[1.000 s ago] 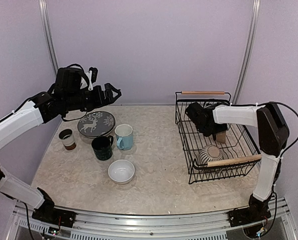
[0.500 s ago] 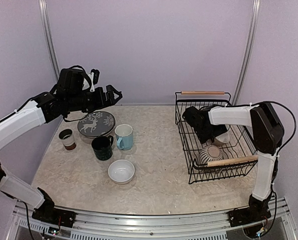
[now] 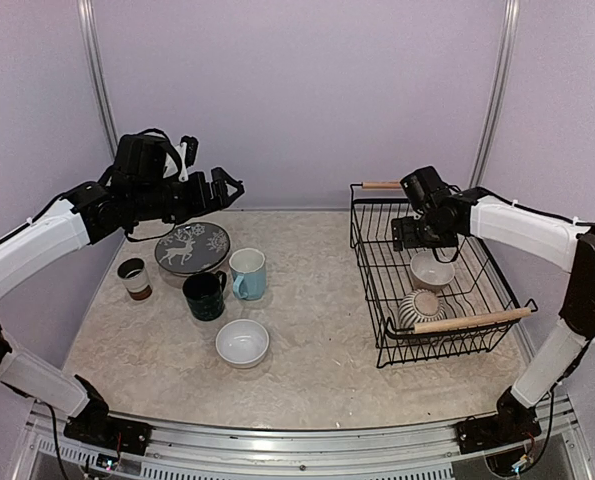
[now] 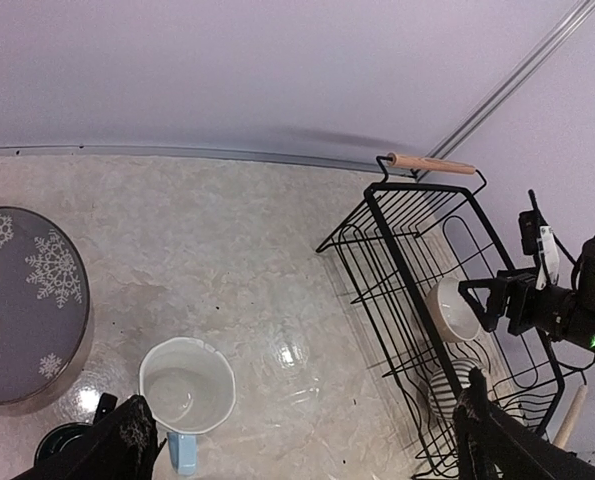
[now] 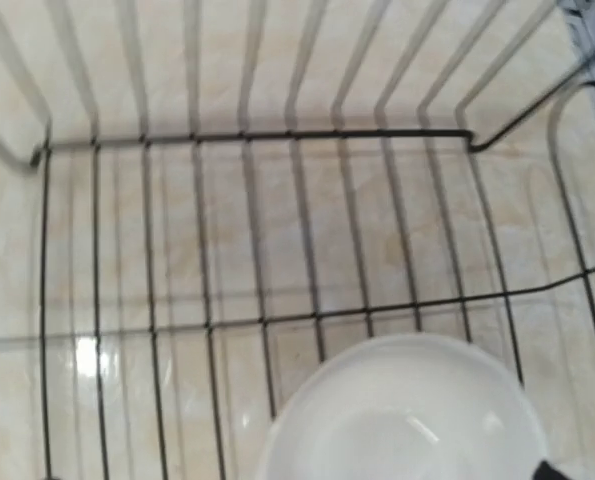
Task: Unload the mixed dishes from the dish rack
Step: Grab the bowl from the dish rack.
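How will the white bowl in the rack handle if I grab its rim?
Likely rigid and brittle: the white bowl looks like glazed ceramic. Its glossy surface may slip in the jaws. Sitting upright on the dish rack's wires, it could rock when nudged.

No lettering, label, brand or number is showing legibly anywhere; the dark plate near the worktop's far left corner is carrying only deer-and-snowflake decoration.

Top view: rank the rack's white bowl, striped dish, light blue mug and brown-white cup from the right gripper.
From the right gripper:
1. White bowl, in the rack
2. Striped dish, rack's near end
3. Light blue mug, table's left half
4. Brown-white cup, far left
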You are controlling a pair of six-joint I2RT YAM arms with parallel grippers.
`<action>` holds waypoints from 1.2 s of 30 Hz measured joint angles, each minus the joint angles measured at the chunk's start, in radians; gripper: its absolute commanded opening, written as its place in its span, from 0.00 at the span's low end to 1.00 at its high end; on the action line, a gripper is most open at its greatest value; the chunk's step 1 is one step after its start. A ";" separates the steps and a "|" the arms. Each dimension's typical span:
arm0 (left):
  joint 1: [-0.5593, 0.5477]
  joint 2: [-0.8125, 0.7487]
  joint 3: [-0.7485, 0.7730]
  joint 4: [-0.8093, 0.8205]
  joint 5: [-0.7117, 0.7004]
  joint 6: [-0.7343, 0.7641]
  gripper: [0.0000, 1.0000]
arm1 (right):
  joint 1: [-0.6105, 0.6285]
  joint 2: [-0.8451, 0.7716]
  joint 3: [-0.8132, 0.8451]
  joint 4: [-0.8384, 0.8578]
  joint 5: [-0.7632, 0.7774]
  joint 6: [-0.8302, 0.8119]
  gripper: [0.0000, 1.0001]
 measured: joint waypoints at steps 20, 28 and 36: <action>0.000 0.000 0.002 -0.014 0.004 0.000 0.99 | -0.238 0.037 -0.246 0.119 -0.136 0.140 0.46; 0.000 0.000 0.003 -0.017 0.008 -0.001 0.99 | -0.240 0.040 -0.248 0.156 -0.126 0.140 0.00; -0.002 0.000 0.016 -0.019 0.008 0.000 0.99 | -0.240 -0.035 -0.320 0.212 -0.145 0.147 0.00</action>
